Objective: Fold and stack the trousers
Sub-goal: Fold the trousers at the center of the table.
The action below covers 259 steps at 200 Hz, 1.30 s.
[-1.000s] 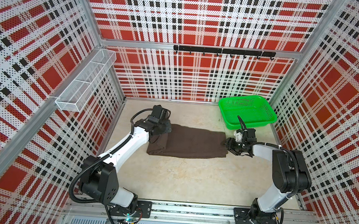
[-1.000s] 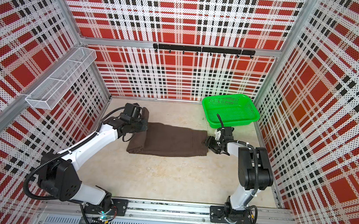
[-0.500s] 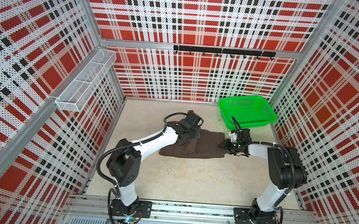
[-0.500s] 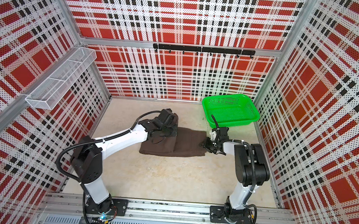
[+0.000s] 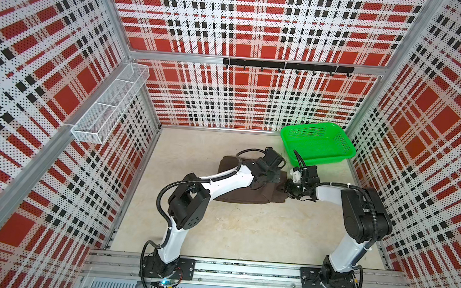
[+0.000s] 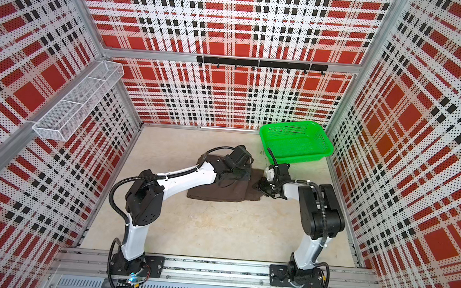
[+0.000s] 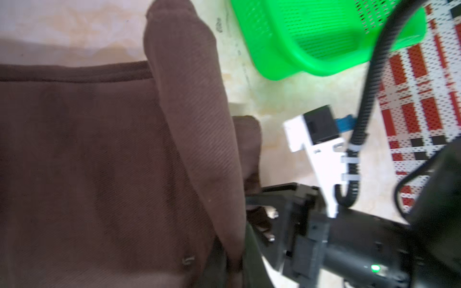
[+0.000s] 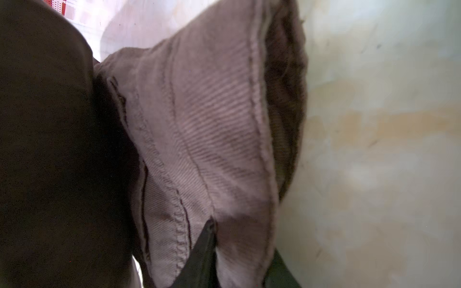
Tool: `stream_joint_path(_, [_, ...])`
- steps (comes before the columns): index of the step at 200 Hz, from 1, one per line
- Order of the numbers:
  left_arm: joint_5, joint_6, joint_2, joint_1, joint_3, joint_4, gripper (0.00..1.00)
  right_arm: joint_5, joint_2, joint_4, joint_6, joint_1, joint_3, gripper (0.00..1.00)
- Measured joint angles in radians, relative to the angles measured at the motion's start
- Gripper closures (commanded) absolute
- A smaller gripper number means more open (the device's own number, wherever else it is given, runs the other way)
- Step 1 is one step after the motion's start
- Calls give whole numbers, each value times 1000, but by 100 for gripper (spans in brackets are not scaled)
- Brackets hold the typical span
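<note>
Left arm: It rose from the front rail with its elbow bent high. The white forearm slanted across the trousers (image 5: pixel 244 198) (image 6: pixel 219 194), and the wrist sat over their right part.
Left gripper (image 5: pixel 273 178): It was closed, pinching a raised fold of cloth. In the left wrist view that fold climbed toward the camera as a ridge.
Right arm: It stood upright from its base with the elbow high. The forearm lay low and level, pointing inward at the cloth's right edge.
Right gripper (image 5: pixel 288 189) (image 7: pixel 257 214): It was clamped on that edge, with brown cloth caught between its fingers (image 7: pixel 274 190).
Trousers: They lay mid-table on the beige table (image 5: pixel 230 234), partly doubled over. Both grippers were at the right end, near each other. The green basket (image 5: pixel 321 160) stood just beyond, apart from the cloth.
Hard to see: The left gripper's fingertips were hidden under its wrist in both top views but showed at the bottom of its own view. A stitched, blurred hem filled the right wrist view, where only dark finger edges showed.
</note>
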Motion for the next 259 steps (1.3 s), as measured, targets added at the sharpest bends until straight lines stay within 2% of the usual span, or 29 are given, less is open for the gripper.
stream_joint_path(72, [-6, 3, 100, -8, 98, -8, 100, 16, -7, -7, 0, 5, 0, 69])
stream_joint_path(91, [-2, 3, 124, -8, 98, -8, 91, 36, -24, -30, -3, 8, 0, 64])
stream_joint_path(100, [1, 4, 130, -6, 98, -8, 83, 47, -36, -45, -6, 10, 0, 56])
stream_joint_path(113, [5, 7, 130, -3, 98, -8, 67, 67, -60, -72, -12, 10, 1, 47])
stream_joint_path(137, [11, 10, 130, -2, 101, -5, 51, 118, -122, -126, -24, 10, 7, 36])
stream_joint_path(171, [14, 20, 104, 3, 92, 0, 35, 222, -243, -221, -46, 5, 39, 30])
stream_joint_path(210, [-2, 38, -79, 26, 35, 12, 24, 301, -368, -298, -74, -3, 112, 29])
stream_joint_path(239, [-11, 49, -243, 87, -51, 68, 23, 289, -387, -304, -80, 1, 161, 38])
stream_joint_path(259, [7, 49, -300, 153, -161, 132, 23, 252, -358, -287, -73, 13, 172, 46])
